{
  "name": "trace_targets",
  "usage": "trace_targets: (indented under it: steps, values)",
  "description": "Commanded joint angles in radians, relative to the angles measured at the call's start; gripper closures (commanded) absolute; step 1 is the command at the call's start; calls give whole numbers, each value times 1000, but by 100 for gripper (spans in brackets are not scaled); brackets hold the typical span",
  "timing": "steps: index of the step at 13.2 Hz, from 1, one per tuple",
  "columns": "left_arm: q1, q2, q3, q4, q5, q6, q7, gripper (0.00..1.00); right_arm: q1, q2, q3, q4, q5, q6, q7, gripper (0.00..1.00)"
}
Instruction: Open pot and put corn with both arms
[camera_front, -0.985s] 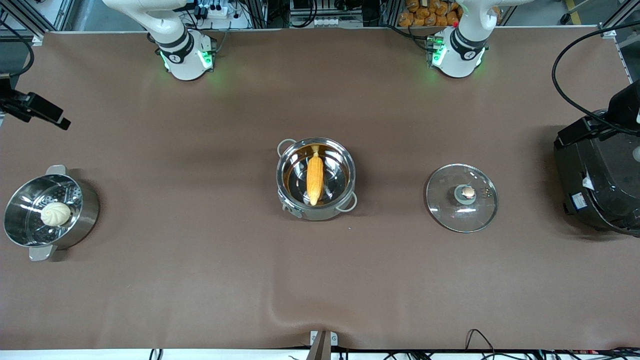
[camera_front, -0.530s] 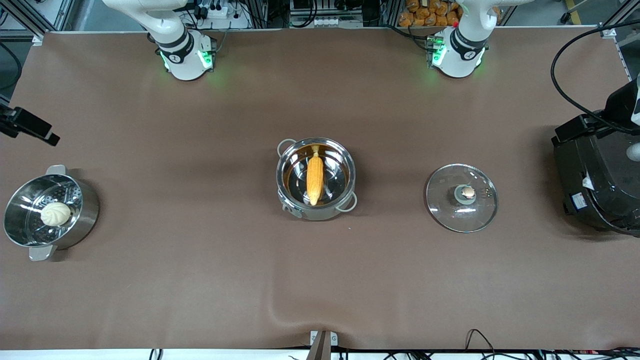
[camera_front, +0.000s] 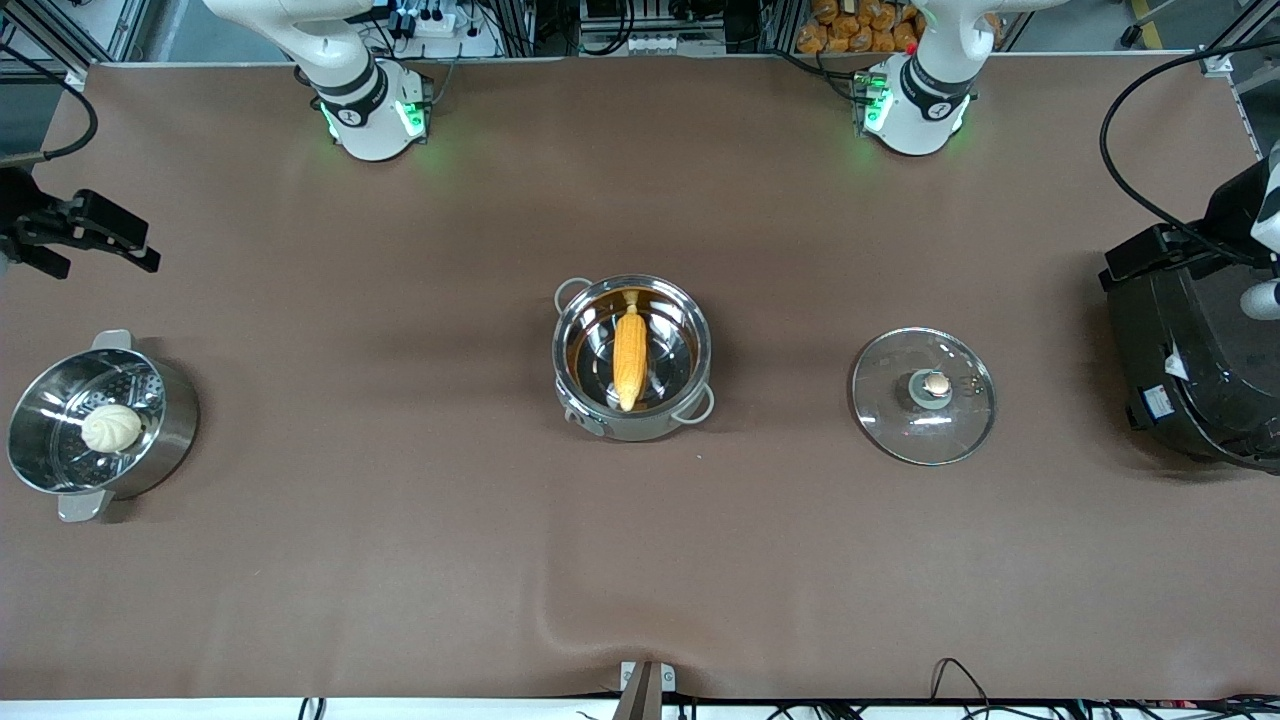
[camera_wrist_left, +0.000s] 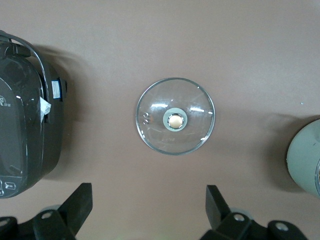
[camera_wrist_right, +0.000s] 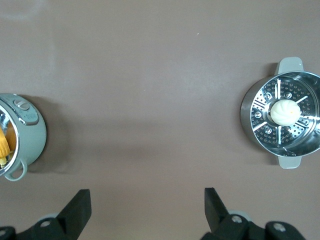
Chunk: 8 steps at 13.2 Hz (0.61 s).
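You can see the corn (camera_front: 629, 357) lying in the open pot (camera_front: 575, 350) mid-table, lid (camera_front: 923, 396) beside it. Both grippers are spread: the left (camera_wrist_left: 145, 207) over the table's left-arm edge, the right (camera_wrist_right: 145, 207) over the right-arm edge.

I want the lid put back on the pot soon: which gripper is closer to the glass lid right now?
Left. The left gripper, open, is up over the table by the rice cooker, next to the glass lid. The right gripper, open, is near the steamer pot.
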Motion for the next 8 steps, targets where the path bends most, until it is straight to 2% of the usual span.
trace_targets:
  steps: [1, 8]
  values:
    - [-2, -2, -4, 23, 20, -26, 23, 0, 14, 5, -4, 21, -4, -20, -20, 0]
    - [-2, -3, -2, 23, 17, -54, 22, 0, 11, 5, -5, 22, -1, -22, -14, 0]
